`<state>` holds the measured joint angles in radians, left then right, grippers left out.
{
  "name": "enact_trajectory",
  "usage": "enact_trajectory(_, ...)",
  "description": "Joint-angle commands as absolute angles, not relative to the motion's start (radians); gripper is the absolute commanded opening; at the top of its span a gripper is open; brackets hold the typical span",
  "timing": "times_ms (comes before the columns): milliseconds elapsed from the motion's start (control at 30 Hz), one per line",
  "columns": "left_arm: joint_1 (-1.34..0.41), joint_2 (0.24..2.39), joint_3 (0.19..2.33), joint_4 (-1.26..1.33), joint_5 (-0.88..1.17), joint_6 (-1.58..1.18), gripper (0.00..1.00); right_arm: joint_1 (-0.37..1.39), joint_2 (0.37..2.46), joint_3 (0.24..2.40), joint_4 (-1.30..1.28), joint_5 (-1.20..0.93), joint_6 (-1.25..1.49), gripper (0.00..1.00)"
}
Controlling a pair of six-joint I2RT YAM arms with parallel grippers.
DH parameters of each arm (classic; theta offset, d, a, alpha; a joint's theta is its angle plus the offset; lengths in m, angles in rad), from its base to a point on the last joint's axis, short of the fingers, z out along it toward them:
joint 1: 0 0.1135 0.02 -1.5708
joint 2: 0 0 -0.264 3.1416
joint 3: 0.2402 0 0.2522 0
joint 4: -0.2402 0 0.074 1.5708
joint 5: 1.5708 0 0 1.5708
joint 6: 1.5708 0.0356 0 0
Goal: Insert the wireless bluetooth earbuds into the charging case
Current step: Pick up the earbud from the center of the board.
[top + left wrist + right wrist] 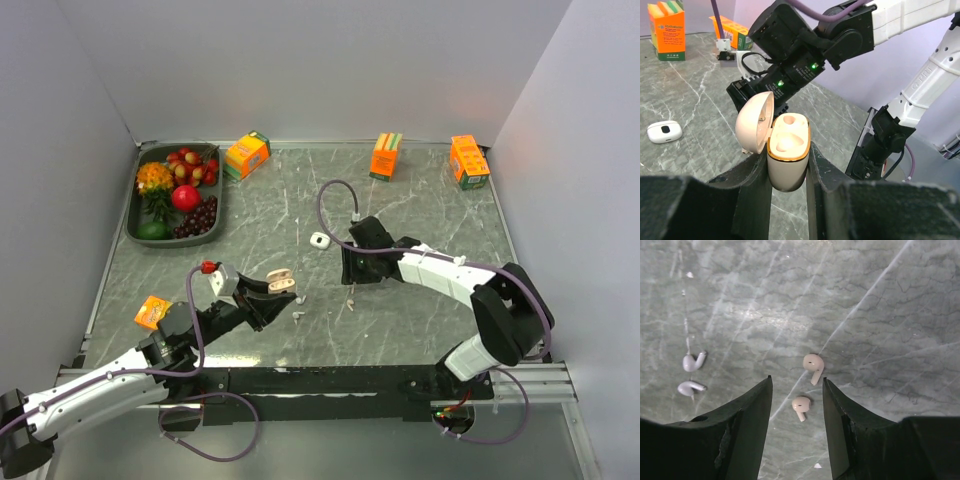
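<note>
Left wrist view: a small beige, rounded plastic charging case [789, 155] is held upright and clear of the table, pinched at its lower body between the two black fingers of the left gripper [788, 167]. Its hinged lid is swung open to the left, and two moulded wells are exposed.

Right wrist view: the right gripper [797, 381] is pointed down at the grey marbled table [865, 300] with its fingers spread apart. Two small beige plastic earbuds with short stems lie on the table. The farther earbud [813, 365] lies just beyond the fingertips. The nearer earbud [801, 406] lies in the gap between them, touching neither. Two pale grey-white earbuds [692, 361] lie well to the left.

Top external view: a small white rounded case [320, 240] lies shut on the table near the right gripper.
</note>
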<state>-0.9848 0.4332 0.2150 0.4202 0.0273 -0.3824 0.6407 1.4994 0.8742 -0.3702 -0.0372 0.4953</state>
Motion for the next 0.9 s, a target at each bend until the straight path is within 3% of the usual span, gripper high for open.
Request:
enact_trajectory(0, -0.996, 0.419, 0.222, 0.436, 0.005, -0.377, 0.01, 0.635, 1.545, 0.904, -0.365, -0.003, 0.482, 0.53)
enact_trajectory(533, -1.006, 0.439, 0.227, 0.436, 0.003, -0.37, 0.01, 0.632, 1.634, 0.923, -0.342, -0.015, 0.468, 0.45)
enact_trajectory(867, -1.008, 0.44, 0.227, 0.437, 0.003, -0.368, 0.01, 0.634, 1.654, 0.95, -0.348, -0.012, 0.457, 0.46)
